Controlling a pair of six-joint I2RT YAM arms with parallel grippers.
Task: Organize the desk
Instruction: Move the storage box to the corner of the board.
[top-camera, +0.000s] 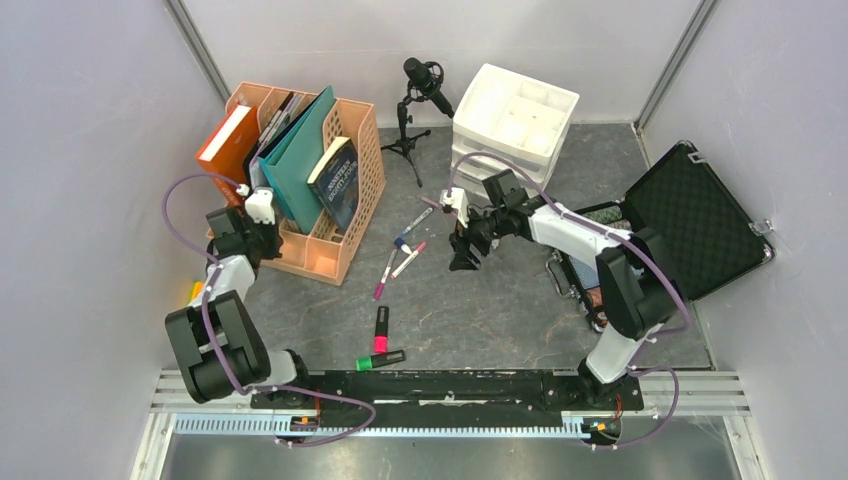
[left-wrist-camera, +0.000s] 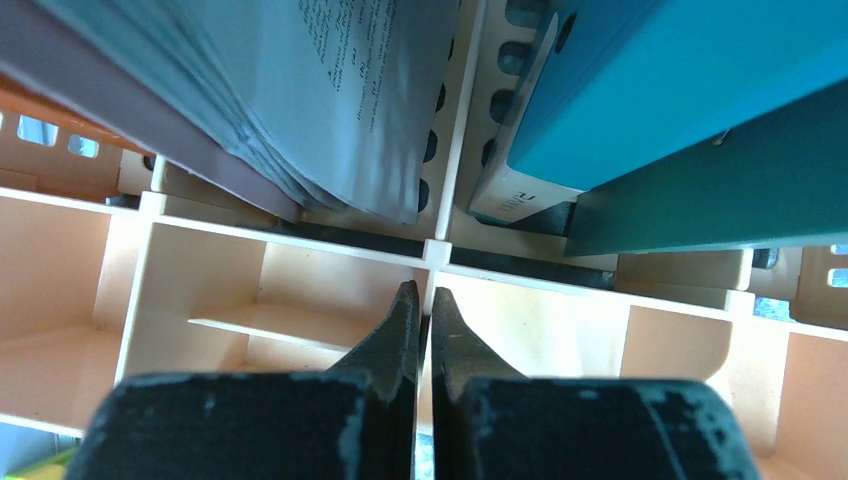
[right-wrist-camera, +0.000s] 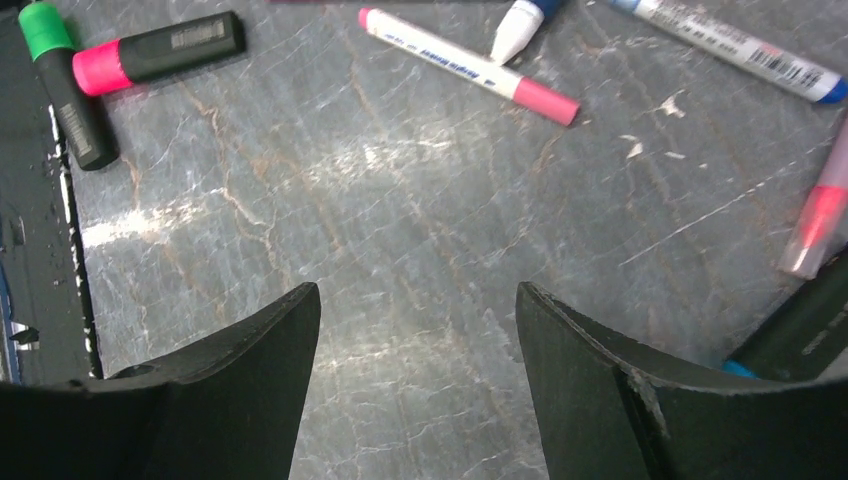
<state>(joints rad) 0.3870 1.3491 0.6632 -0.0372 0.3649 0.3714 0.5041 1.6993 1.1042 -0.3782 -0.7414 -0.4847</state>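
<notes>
The desk (top-camera: 480, 310) is a dark grey stone-patterned top. Several markers (top-camera: 405, 250) lie loose at its middle, with a pink highlighter (top-camera: 381, 328) and a green highlighter (top-camera: 380, 360) nearer the front. My right gripper (top-camera: 463, 255) is open and empty, low over bare desk (right-wrist-camera: 400, 190) just right of the markers; a white marker with a pink cap (right-wrist-camera: 470, 65) lies ahead of it (right-wrist-camera: 418, 300). My left gripper (top-camera: 262, 238) is shut on a divider wall of the peach organizer (left-wrist-camera: 300, 240).
The peach organizer (top-camera: 340, 240) holds books and folders at the back left. A microphone on a tripod (top-camera: 420, 85) and a white drawer unit (top-camera: 515, 120) stand at the back. An open black foam-lined case (top-camera: 700, 220) lies at the right.
</notes>
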